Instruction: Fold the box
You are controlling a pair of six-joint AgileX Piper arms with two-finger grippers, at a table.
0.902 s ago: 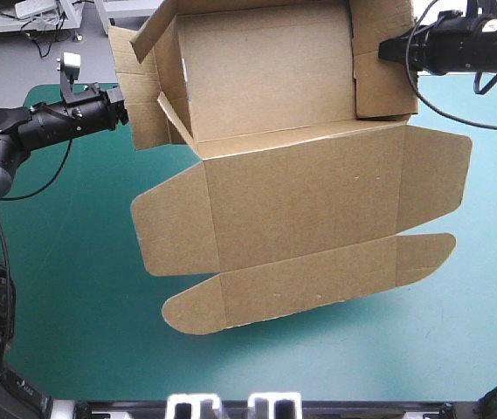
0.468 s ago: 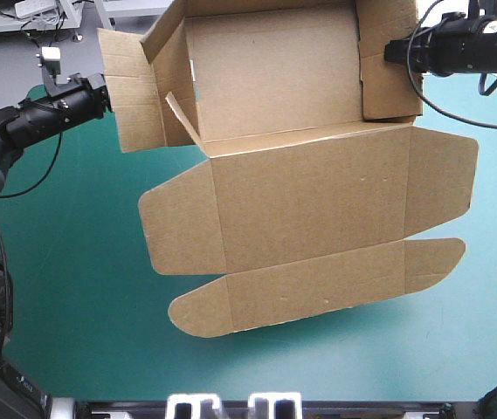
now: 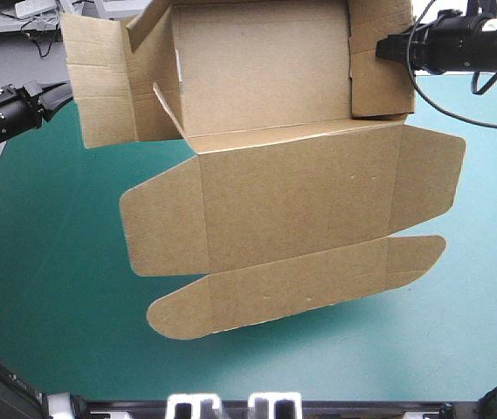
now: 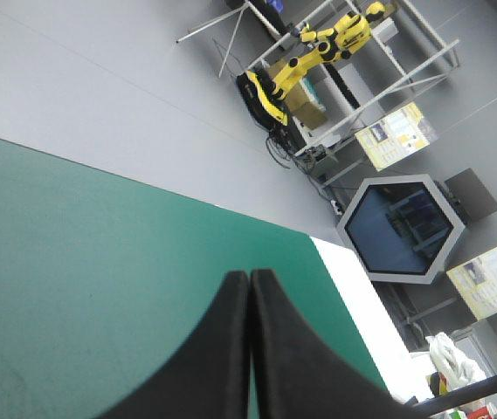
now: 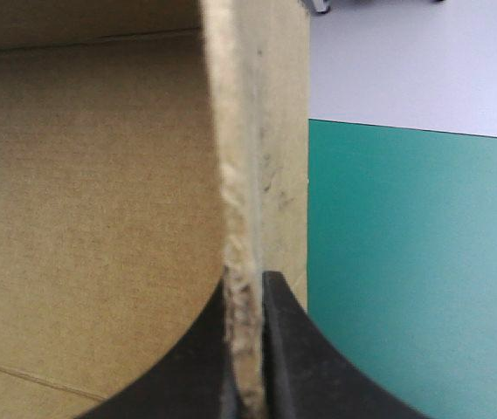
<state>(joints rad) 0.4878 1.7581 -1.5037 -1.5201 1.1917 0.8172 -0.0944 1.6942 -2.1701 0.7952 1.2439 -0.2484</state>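
The brown box (image 3: 283, 201) hangs lifted over the table: a tray part with raised walls at the far side, and the lid with its rounded flaps spread toward the near side. My right gripper (image 3: 381, 50) is shut on the tray's right wall; in the right wrist view that wall's edge (image 5: 257, 131) runs between the fingers (image 5: 246, 292). My left gripper (image 3: 56, 94) is shut on nothing, a little way left of the box's loose left flap (image 3: 100, 87). The left wrist view has the shut gripper (image 4: 250, 279) over bare cover.
The teal-green cover (image 3: 56, 262) lies under and around the lifted box. The table's far edge (image 4: 143, 188) runs just beyond my left gripper, with grey floor behind it.
My left gripper has drawn back to the left, away from the box's left flap. That flap has swung outward and the whole box has shifted slightly left. The right gripper keeps its hold.
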